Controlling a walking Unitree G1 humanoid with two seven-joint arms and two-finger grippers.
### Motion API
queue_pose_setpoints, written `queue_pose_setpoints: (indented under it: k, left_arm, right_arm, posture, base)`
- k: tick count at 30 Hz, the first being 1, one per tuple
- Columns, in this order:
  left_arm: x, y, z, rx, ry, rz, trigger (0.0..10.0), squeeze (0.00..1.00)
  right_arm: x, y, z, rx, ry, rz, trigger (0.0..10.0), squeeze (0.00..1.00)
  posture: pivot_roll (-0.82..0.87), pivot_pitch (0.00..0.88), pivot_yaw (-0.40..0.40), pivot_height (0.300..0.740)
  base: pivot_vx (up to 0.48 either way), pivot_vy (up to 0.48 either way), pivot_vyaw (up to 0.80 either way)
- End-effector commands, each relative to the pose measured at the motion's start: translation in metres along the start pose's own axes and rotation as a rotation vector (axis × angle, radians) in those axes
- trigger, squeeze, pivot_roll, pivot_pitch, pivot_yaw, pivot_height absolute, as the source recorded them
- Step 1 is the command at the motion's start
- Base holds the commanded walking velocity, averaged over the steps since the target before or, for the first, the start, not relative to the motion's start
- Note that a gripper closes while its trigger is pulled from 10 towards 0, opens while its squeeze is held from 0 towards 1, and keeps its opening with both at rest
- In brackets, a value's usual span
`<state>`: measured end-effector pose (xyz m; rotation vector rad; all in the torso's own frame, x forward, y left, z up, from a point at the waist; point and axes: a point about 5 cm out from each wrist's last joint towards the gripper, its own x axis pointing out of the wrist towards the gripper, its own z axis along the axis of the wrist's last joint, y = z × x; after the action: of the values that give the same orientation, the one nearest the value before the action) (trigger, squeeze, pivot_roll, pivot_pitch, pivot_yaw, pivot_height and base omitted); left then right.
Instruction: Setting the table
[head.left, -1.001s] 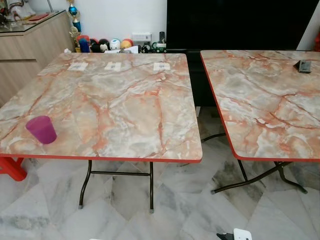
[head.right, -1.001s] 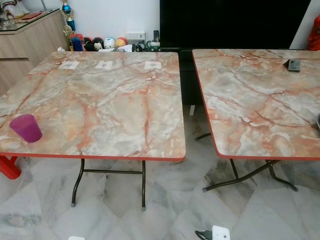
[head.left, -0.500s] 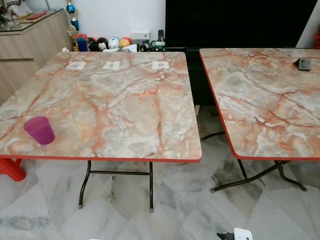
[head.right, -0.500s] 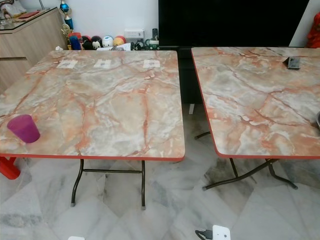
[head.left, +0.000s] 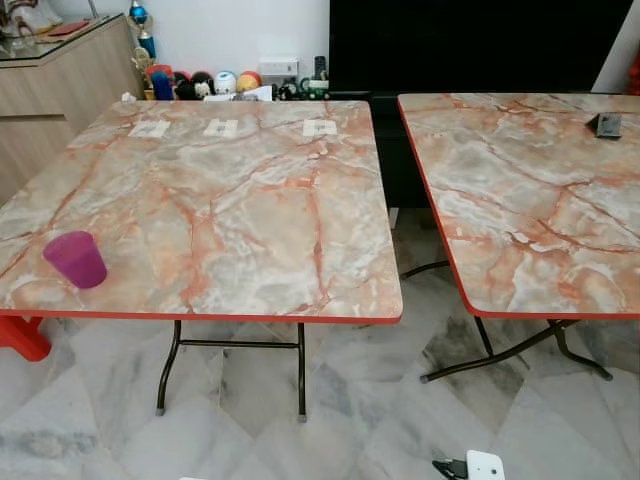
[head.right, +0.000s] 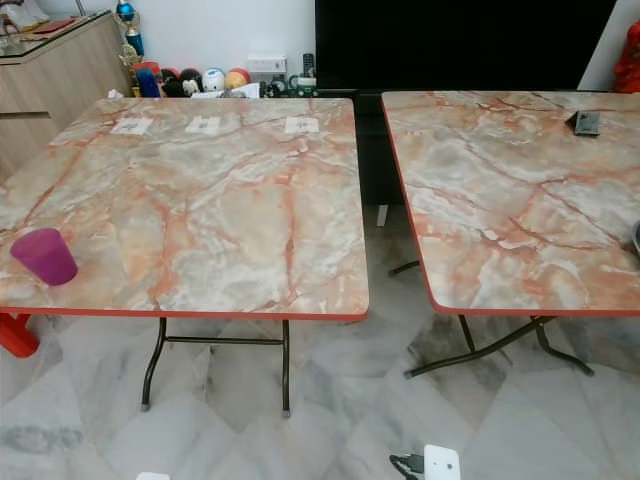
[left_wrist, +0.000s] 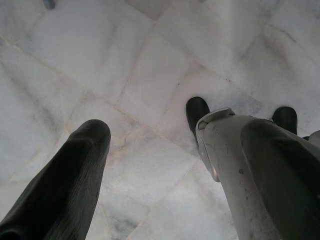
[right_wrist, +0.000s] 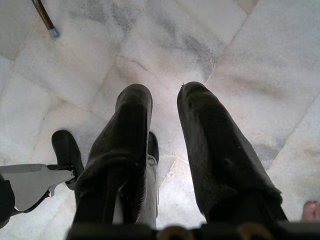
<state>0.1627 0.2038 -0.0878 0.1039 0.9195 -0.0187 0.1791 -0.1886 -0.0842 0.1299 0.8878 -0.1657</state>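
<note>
Tilting a little downward and rightward over the last second, the head camera has shifted the whole scene while nothing on either worktop has moved. The purple cup (head.left: 75, 259) stands upright near the front left corner of the left worktop (head.left: 240, 200), alone but for three small paper slips at its far edge. The left tool (left_wrist: 150, 165) hangs over the floor, fingers wide apart and empty; the right tool (right_wrist: 165, 130) likewise, fingers slightly parted, holding nothing. Setting has barely begun, I judge.
</note>
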Motion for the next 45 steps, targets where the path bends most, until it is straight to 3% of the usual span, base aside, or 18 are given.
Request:
queue_pose_setpoints:
  k: [1, 30, 33, 34, 35, 38, 45]
  left_arm:
    - [-0.001, 0.002, -0.005, -0.002, 0.019, 0.002, 10.0, 0.00]
    - [-0.001, 0.002, -0.005, -0.004, 0.016, 0.004, 10.0, 0.00]
    - [-0.001, 0.003, -0.004, -0.007, 0.012, 0.005, 10.0, 0.00]
    - [-0.001, 0.003, -0.004, -0.006, 0.011, 0.004, 10.0, 0.00]
    - [-0.001, 0.003, -0.004, -0.007, 0.011, 0.005, 10.0, 0.00]
    - [-0.001, 0.003, -0.004, -0.005, 0.011, 0.004, 10.0, 0.00]
    - [-0.001, 0.003, -0.004, -0.005, 0.012, 0.001, 10.0, 0.00]
  right_arm:
    - [0.000, -0.002, -0.001, -0.005, 0.003, -0.005, 10.0, 0.00]
    - [0.000, -0.002, 0.001, 0.009, -0.006, -0.018, 10.0, 0.00]
    - [0.001, -0.003, 0.009, 0.009, -0.052, -0.034, 10.0, 0.00]
    - [0.001, -0.006, 0.020, -0.058, -0.124, -0.068, 10.0, 0.00]
    - [0.001, -0.006, 0.027, -0.069, -0.162, -0.079, 10.0, 0.00]
    - [0.002, -0.005, 0.039, -0.035, -0.215, -0.077, 10.0, 0.00]
    - [0.002, -0.007, 0.016, -0.017, -0.058, -0.070, 10.0, 0.00]
  posture:
    - [-0.02, 0.074, 0.015, 0.740]
    - [-0.02, 0.073, 0.016, 0.740]
    - [-0.02, 0.074, 0.016, 0.740]
    - [-0.01, 0.075, 0.017, 0.740]
    - [-0.02, 0.076, 0.017, 0.740]
    - [-0.02, 0.075, 0.018, 0.740]
    - [-0.01, 0.073, 0.015, 0.740]
  base:
    - [0.000, 0.000, 0.00]
    - [0.000, 0.000, 0.00]
    - [0.000, 0.000, 0.00]
    - [0.000, 0.000, 0.00]
    - [0.000, 0.000, 0.00]
    - [0.000, 0.000, 0.00]
    - [0.000, 0.000, 0.00]
